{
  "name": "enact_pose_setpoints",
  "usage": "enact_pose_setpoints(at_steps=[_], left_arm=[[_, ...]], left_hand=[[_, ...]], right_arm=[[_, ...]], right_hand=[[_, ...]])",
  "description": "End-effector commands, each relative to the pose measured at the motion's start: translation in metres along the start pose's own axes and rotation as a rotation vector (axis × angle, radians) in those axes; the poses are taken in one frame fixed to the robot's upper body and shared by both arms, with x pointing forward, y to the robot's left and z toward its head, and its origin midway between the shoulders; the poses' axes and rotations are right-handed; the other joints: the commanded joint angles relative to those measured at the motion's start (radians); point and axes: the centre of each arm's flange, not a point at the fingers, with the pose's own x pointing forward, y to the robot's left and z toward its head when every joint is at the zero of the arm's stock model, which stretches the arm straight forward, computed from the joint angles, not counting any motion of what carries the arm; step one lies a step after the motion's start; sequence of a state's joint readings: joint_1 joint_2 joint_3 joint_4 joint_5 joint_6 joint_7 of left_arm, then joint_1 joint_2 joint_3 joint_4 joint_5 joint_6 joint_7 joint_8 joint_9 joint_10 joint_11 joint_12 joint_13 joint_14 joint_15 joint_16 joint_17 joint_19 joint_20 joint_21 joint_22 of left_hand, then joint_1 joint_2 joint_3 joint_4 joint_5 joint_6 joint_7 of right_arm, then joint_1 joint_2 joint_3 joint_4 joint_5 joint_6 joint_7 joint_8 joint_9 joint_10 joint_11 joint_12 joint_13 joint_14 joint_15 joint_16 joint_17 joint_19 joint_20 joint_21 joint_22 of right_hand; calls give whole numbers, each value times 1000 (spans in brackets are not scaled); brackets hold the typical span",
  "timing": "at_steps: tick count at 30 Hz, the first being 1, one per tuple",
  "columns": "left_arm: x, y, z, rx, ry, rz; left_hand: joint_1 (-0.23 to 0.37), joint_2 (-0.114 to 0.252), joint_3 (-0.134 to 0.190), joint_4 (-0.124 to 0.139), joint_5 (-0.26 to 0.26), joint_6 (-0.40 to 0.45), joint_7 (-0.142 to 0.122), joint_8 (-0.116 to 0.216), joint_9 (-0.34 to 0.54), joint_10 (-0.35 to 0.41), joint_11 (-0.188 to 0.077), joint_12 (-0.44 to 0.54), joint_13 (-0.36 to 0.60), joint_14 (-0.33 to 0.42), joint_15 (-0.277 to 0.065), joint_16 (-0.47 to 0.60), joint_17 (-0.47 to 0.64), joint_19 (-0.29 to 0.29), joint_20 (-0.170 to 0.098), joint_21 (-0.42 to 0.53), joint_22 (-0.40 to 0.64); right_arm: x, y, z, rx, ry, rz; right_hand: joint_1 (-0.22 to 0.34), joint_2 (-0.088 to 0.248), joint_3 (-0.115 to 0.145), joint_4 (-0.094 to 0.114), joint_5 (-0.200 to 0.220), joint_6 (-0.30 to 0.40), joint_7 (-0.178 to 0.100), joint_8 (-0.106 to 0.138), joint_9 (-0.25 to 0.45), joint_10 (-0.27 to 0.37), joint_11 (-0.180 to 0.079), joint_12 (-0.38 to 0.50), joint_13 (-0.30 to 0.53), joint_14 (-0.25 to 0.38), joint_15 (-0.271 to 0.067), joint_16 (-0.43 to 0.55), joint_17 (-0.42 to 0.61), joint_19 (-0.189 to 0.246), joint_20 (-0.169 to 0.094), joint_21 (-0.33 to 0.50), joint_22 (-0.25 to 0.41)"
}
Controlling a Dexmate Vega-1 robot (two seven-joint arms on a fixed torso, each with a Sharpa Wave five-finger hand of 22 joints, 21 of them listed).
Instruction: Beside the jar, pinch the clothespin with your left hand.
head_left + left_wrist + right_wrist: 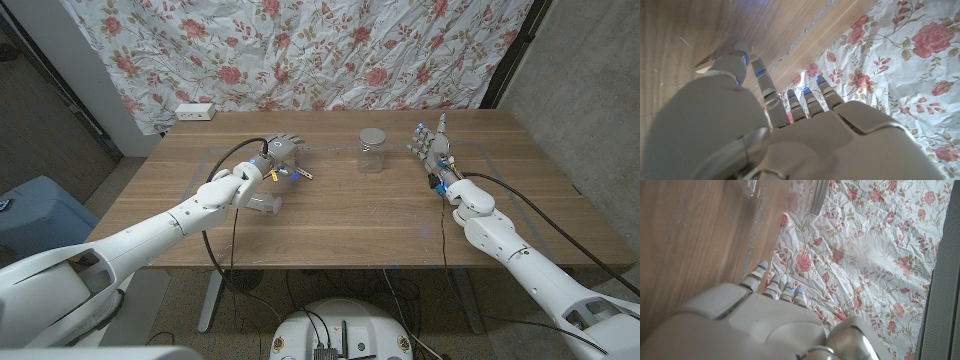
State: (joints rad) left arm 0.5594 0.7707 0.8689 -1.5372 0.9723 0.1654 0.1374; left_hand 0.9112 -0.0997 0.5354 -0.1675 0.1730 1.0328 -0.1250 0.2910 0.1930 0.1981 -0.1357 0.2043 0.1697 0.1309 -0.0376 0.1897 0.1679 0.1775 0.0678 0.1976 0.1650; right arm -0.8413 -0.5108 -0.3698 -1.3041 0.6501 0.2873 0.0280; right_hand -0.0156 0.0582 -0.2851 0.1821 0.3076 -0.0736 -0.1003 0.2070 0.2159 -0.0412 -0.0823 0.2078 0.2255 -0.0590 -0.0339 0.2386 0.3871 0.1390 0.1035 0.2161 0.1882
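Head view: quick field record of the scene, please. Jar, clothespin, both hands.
jar: clear jar with grey lid, upright, mid-table toward the far edge
clothespin: small wooden clothespin left of the jar, held in the left robot hand's fingertips
left robot hand: left robot hand over the table, holding the clothespin
right robot hand: right robot hand right of the jar, fingers pointing up, holds nothing
backdrop: floral cloth behind the wooden table

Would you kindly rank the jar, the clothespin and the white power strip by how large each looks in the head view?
1. Jar: largest.
2. White power strip: smaller, though it lies farther from the camera, so this is unsure.
3. Clothespin: smallest, partly hidden in the left robot hand.
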Motion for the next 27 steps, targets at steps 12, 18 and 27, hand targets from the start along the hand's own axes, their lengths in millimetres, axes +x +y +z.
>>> enact_pose_setpoints(at_steps=[12, 18, 27], left_arm=[[-12, 10, -7, 0, 0, 31], [-14, 12, -9, -8, 7, 46], [-17, 18, -15, -48, 36, 72]], left_hand=[[8, 10, -14, 1, -2, 37, 1, -1, 7, 38, -7, 0, 2, 37, -9, 0, 0, 30, -8, 4, 5], [8, 12, -16, 1, -1, 39, 1, -2, 7, 40, -7, -1, 2, 39, -11, 0, 0, 32, -9, 3, 6], [9, 15, -20, 1, -1, 40, -1, -5, 8, 42, -10, -4, 2, 43, -12, -2, 0, 33, -9, 2, 6]], right_arm=[[0, 0, 0, 0, -1, 0], [0, 0, 0, 0, -1, 0], [0, 0, 0, 0, -1, 0]], right_hand=[[-1, 71, -5, 0, 5, -2, -7, 6, 2, 0, -9, 7, 2, -9, -35, 6, 3, 6, 1, 4, 5], [-1, 71, -5, 0, 5, -2, -7, 6, 2, 0, -7, 7, 2, -10, -35, 6, 3, 6, 1, 4, 5], [-1, 71, -5, 0, 5, -1, -7, 6, 2, 1, -7, 7, 2, -10, -34, 6, 3, 6, 1, 4, 5]])
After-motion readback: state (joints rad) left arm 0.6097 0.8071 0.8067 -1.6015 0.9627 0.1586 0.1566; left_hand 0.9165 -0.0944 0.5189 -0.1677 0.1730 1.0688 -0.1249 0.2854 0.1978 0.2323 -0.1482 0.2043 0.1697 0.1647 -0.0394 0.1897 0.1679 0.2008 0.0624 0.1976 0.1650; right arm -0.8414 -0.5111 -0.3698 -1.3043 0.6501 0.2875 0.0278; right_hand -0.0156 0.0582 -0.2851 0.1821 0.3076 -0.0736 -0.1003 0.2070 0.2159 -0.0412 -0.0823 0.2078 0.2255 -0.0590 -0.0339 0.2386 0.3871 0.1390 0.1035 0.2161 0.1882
